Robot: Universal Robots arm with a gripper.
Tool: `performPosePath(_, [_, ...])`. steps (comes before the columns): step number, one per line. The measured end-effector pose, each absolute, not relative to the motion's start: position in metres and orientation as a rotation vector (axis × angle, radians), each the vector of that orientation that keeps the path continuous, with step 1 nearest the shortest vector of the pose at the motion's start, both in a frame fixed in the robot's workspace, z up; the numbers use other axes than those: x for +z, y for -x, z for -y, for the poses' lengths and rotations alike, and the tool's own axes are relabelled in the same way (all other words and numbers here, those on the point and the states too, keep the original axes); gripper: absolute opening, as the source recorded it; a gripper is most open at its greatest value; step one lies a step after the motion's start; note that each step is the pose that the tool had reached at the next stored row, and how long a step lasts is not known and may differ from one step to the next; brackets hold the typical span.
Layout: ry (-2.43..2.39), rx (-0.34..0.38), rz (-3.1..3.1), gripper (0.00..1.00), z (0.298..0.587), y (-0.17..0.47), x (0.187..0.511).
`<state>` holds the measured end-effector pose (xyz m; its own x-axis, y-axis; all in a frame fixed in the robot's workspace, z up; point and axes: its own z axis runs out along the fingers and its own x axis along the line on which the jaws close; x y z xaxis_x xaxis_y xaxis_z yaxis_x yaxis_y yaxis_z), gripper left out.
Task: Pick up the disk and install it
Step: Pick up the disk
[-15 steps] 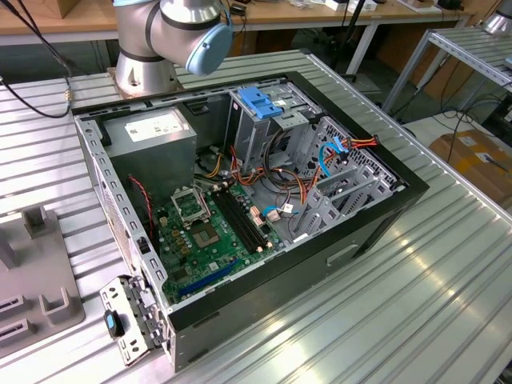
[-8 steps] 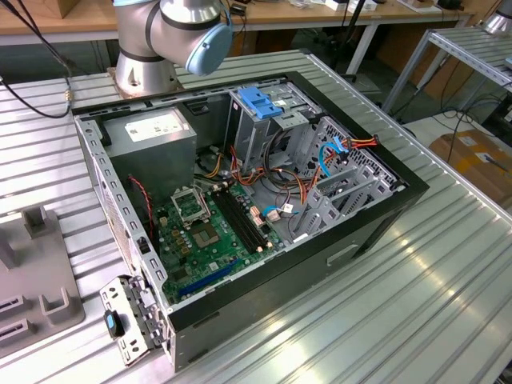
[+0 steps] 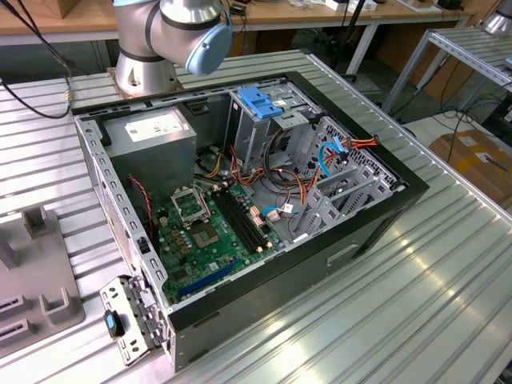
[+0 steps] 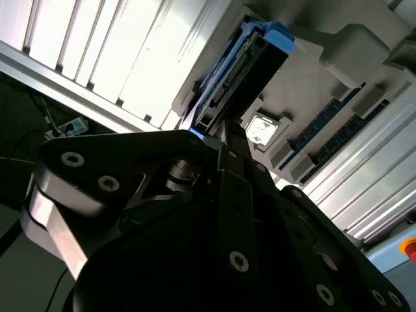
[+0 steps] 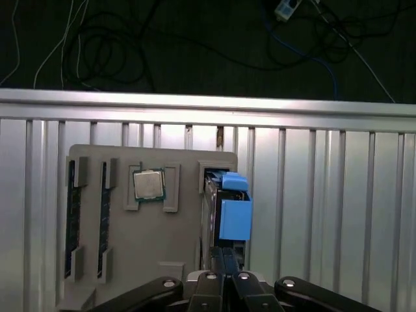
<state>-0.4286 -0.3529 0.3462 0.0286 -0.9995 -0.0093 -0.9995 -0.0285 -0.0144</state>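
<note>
Jaws, pressed together, hide the disk's [image 5: 227,211] near end; contact unclear.

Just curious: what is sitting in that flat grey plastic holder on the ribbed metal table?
A square silver chip, dark memory sticks and the upright blue-tabbed disk; the black gripper covers part of the holder.

table [image 3: 416,272] ribbed bare metal, shiny | case [image 3: 264,292] matt black outside, dull grey sheet metal inside | handle [image 3: 260,100] blue plastic | tray [image 5: 169,240] matt grey plastic | chip [image 5: 149,185] satin metal lid | disk [image 4: 250,65] dark matt edge, blue plastic bracket | gripper [image 5: 225,252] matt black, bright screws
</note>
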Motion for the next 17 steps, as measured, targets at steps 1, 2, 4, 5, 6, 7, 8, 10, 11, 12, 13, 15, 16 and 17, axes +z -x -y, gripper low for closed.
performPosePath(1, [2.241, -0.005, -2.178, 0.11, 0.3528, 0.4278, 0.3457])
performPosePath(2, [2.241, -0.005, -2.178, 0.11, 0.3527, 0.426, 0.3453])
performPosePath(4, [2.241, -0.005, -2.178, 0.11, 0.3526, 0.4241, 0.3448])
performPosePath(5, [2.24, -0.005, -2.178, 0.11, 0.3523, 0.4239, 0.344])
performPosePath(6, [2.24, -0.005, -2.179, 0.11, 0.352, 0.4238, 0.3432])
performPosePath(7, [2.238, -0.005, -2.181, 0.11, 0.351, 0.4237, 0.3425])
performPosePath(8, [2.235, -0.005, -2.184, 0.11, 0.3499, 0.4237, 0.3421])
performPosePath(10, [2.22, -0.006, -2.199, 0.11, 0.3487, 0.4237, 0.3411])
performPosePath(11, [2.207, -0.006, -2.213, 0.11, 0.3486, 0.4237, 0.3409])
performPosePath(12, [2.2, -0.006, -2.22, 0.11, 0.3485, 0.4237, 0.3409])
performPosePath(13, [2.195, -0.006, -2.224, 0.11, 0.3485, 0.4237, 0.3407])
performPosePath(15, [2.191, -0.006, -2.228, 0.11, 0.3484, 0.4236, 0.3399])
performPosePath(16, [2.191, -0.006, -2.228, 0.11, 0.3484, 0.4237, 0.3399])
performPosePath(17, [2.191, -0.006, -2.228, 0.11, 0.3484, 0.4237, 0.3399])
